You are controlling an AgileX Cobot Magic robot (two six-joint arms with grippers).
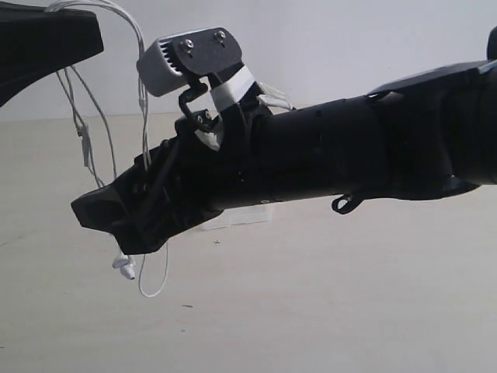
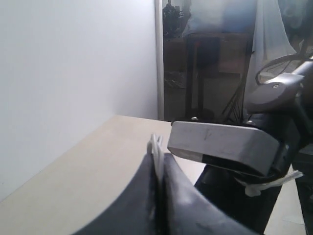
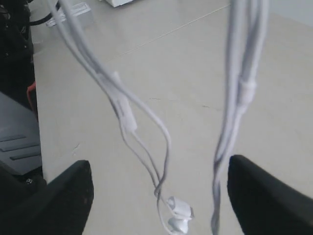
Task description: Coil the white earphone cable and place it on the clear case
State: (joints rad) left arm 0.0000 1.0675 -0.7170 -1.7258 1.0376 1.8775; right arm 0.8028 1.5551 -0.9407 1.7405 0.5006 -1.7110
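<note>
At the upper left of the exterior view, the left gripper (image 2: pixel 157 155) is raised above the table (image 1: pixel 326 311). Its jaws are pressed fully together on the white earphone cable (image 1: pixel 144 101), and a sliver of white shows at the tips in its wrist view. From that pinch the cable hangs in several loose strands down the left side of the frame. It carries the inline remote (image 3: pixel 124 110) partway down and ends in two earbuds (image 1: pixel 124 268) dangling well above the table at lower left. Reaching in from the right edge across the middle, the right gripper (image 3: pixel 159 169) has its jaws spread wide and holds nothing. Its wrist view shows the strands hanging in the gap between the two black fingers, one bundle close beside a finger. Just below that arm, at centre, a pale transparent edge looks like the clear case (image 1: pixel 233 216), mostly hidden. The cable is not yet coiled or on the case. Several things could go wrong: closing on only some strands would leave loops trailing, and a tug could pull the thin wire out of the left pinch. Swinging earbuds could snag the arm, and the hidden case makes placement easy to misjudge.
</note>
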